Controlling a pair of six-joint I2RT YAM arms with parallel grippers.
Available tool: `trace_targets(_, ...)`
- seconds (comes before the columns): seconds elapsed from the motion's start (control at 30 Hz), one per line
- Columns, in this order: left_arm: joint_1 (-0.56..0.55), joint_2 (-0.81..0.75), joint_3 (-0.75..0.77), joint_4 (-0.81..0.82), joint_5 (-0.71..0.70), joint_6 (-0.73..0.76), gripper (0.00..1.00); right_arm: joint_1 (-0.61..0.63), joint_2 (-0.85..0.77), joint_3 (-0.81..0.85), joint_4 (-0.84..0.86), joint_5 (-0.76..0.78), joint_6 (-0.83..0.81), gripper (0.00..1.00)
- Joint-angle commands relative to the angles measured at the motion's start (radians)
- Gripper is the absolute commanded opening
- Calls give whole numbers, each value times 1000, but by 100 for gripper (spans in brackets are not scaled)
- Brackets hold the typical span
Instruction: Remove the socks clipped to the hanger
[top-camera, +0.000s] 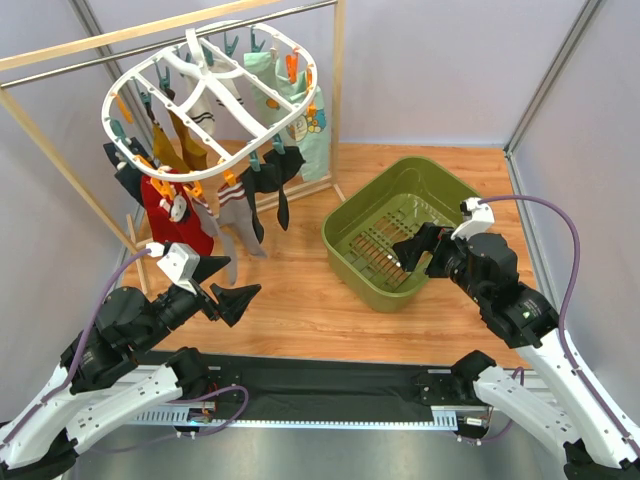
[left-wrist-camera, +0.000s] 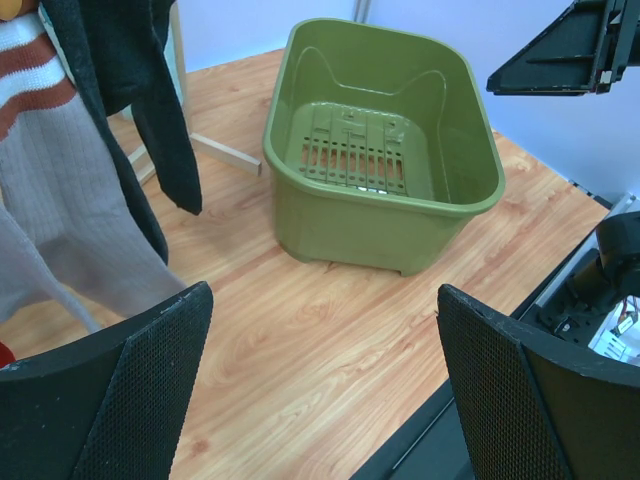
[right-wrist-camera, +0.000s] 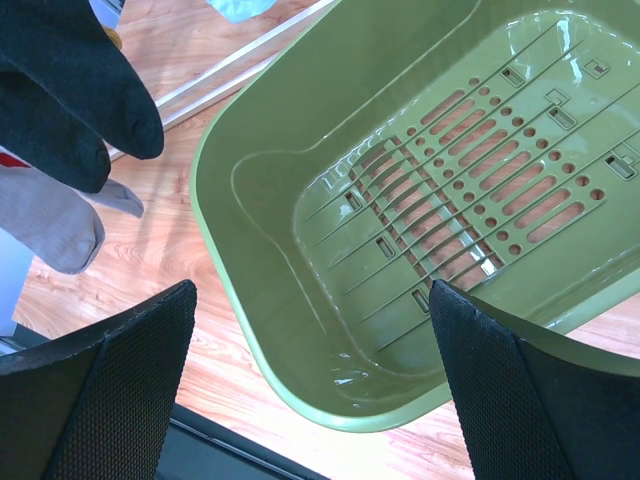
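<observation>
The white oval hanger (top-camera: 152, 66) hangs from a rail at the back left, tilted, with orange and teal clips around it. Several socks dangle from it: red (top-camera: 168, 212), black (top-camera: 272, 192), grey (top-camera: 236, 232), mustard (top-camera: 186, 146) and mint printed (top-camera: 308, 125). My left gripper (top-camera: 228, 283) stands open just below and in front of the red and grey socks, touching none. In the left wrist view (left-wrist-camera: 322, 300) a grey sock (left-wrist-camera: 70, 200) and a black sock (left-wrist-camera: 165, 130) hang at the left. My right gripper (top-camera: 412, 252) (right-wrist-camera: 310, 295) is open over the basket's near wall and holds nothing.
An olive-green slotted basket (top-camera: 345, 218) (left-wrist-camera: 385, 225) (right-wrist-camera: 215, 200) sits on the wooden table right of the socks. The wood-and-metal rail frame (top-camera: 338, 90) stands around the hanger. A black mat (top-camera: 330, 385) lines the near edge. Grey walls enclose the sides.
</observation>
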Motion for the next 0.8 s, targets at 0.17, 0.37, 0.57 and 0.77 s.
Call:
trace_targets(0.17, 3, -1, -10, 6, 16, 11, 99, -4, 5, 13, 1, 10, 9, 100)
trace_targets(0.37, 3, 31, 10, -40, -105, -25, 94, -2, 41, 54, 41, -80, -49, 100)
trace_targets(0.57, 3, 35, 49, -145, -327, -126, 89, 22, 208, 123, 234, -247, -12, 95)
trace_targets(0.77, 3, 27, 103, -244, -371, -178, 86, 160, 400, 262, 372, -168, -114, 91)
